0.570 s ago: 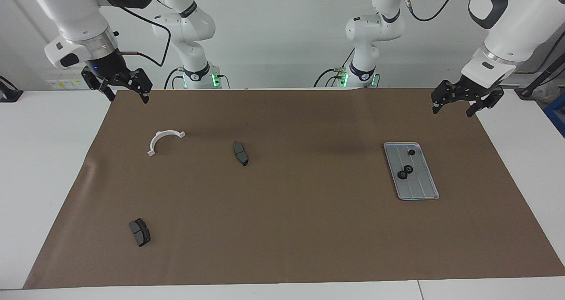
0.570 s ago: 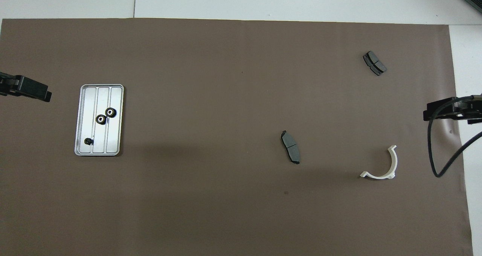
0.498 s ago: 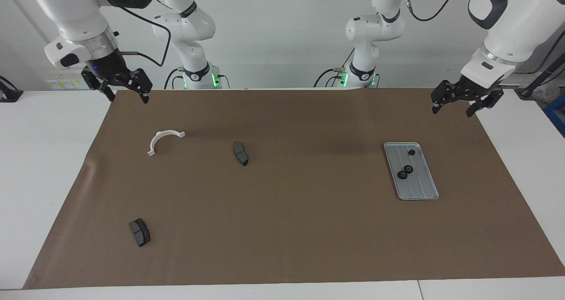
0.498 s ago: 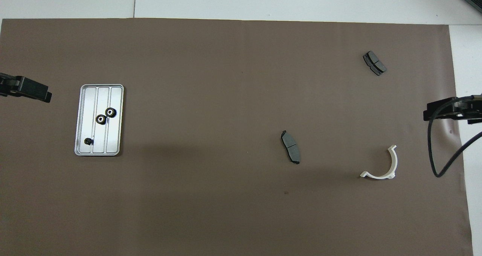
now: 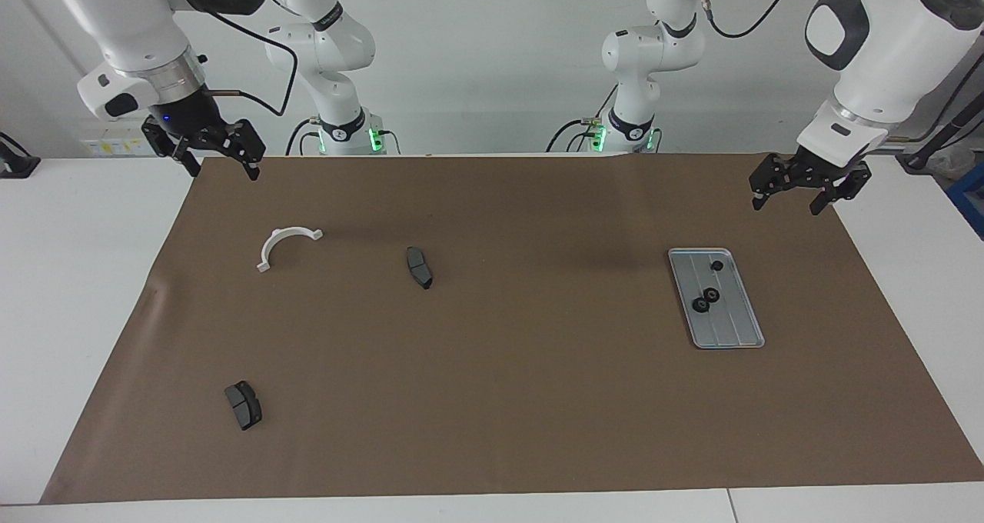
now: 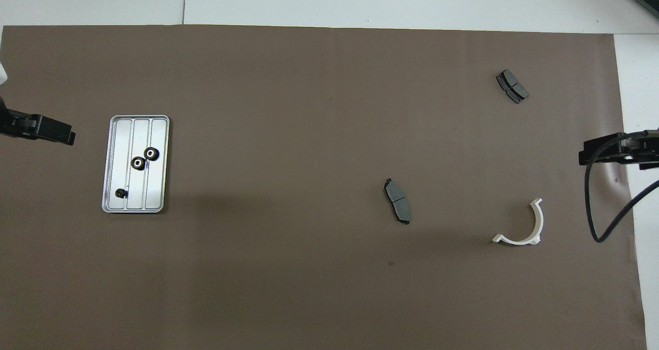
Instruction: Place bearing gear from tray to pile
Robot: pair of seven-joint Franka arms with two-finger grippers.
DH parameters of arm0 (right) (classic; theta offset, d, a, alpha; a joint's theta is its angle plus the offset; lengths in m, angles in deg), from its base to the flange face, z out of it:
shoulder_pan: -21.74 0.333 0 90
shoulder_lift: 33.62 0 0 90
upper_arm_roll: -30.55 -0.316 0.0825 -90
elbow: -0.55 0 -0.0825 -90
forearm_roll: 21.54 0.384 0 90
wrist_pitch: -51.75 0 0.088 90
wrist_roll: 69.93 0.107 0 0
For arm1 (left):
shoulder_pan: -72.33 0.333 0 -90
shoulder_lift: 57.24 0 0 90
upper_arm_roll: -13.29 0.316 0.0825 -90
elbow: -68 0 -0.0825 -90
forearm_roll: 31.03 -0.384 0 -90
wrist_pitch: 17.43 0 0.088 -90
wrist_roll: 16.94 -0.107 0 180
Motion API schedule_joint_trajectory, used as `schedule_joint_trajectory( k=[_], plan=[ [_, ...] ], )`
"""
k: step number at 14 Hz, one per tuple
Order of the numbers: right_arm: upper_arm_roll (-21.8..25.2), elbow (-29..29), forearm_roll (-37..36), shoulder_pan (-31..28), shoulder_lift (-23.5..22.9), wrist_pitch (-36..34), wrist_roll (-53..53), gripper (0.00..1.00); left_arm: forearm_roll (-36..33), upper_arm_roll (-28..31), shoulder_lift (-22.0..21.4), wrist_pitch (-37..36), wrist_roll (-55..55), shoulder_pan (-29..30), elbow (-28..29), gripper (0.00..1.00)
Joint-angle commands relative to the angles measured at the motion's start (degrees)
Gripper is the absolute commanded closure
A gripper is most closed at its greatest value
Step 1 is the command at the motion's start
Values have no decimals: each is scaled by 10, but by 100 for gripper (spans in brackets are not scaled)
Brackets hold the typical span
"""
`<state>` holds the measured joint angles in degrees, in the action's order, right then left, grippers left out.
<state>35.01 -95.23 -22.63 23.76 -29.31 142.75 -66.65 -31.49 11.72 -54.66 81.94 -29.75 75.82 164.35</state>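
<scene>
The silver-grey tray (image 5: pixel 732 329) (image 6: pixel 155 191) lies on the brown paper toward the left arm's end of the table. Three small black bearing gears rest in it: two touching ones (image 5: pixel 706 300) (image 6: pixel 144 158) near its middle and a smaller one (image 5: pixel 716 265) (image 6: pixel 121 193) at its robot-side end. The pile is a loose scatter toward the right arm's end: a white half-ring bracket (image 5: pixel 270 244) (image 6: pixel 540 221) and two dark brake pads (image 5: pixel 419 268) (image 5: pixel 244 405). My left gripper (image 5: pixel 788 201) hangs open and empty over the paper's edge beside the tray. My right gripper (image 5: pixel 223 171) waits open over the paper's edge near the bracket.
Brown paper (image 5: pixel 538 400) covers most of the white table. The right arm's black cable (image 6: pixel 589 206) loops over the paper's edge near the bracket. A wide stretch of bare paper separates the tray from the nearest brake pad (image 6: pixel 397 200).
My left gripper has come down a little and edged toward the tray, with its arm swinging round. The right arm and all the parts are as before.
</scene>
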Motion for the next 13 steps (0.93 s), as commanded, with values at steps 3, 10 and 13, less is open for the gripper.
schedule_joint_trajectory(
  k=[3, 10, 13],
  plan=[
    [-2, -12, 6, -4, 11, 7, 14, 0, -7, -1, 26, 196, -7, 10, 142, 0],
    [-2, -13, 6, -2, 11, 8, 14, 0, -6, -2, 95, 321, -4, -1, 198, 0],
    [25, -13, 6, 37, 10, 8, 16, 0, -6, -3, 117, 354, -13, -11, 206, 0]
  ],
)
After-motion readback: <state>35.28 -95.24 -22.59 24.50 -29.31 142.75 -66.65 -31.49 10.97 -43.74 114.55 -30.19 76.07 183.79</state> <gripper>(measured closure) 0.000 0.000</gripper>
